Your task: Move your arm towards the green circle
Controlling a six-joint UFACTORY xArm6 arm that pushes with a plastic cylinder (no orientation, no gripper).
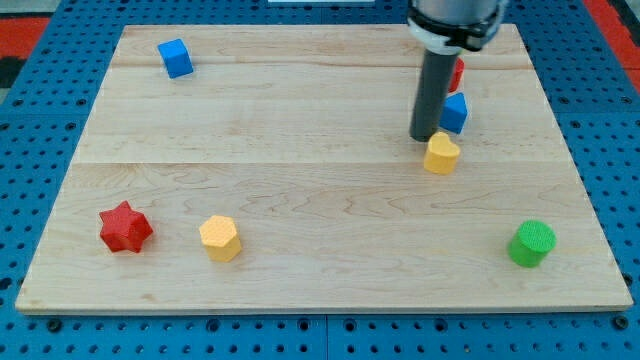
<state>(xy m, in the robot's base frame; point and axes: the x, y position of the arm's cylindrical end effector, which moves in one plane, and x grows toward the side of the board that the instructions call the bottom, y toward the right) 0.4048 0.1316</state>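
Note:
The green circle (531,243) stands near the board's lower right corner. My tip (423,137) rests on the board in the upper right part, far up and to the left of the green circle. A yellow block (441,154) lies just below and right of the tip, close to touching it. A blue block (455,112) sits right beside the rod on its right. A red block (457,74) is partly hidden behind the rod, above the blue one.
A blue cube (175,58) lies at the upper left. A red star (125,227) and a yellow hexagon (220,238) lie at the lower left. The wooden board (300,150) rests on a blue perforated table (30,120).

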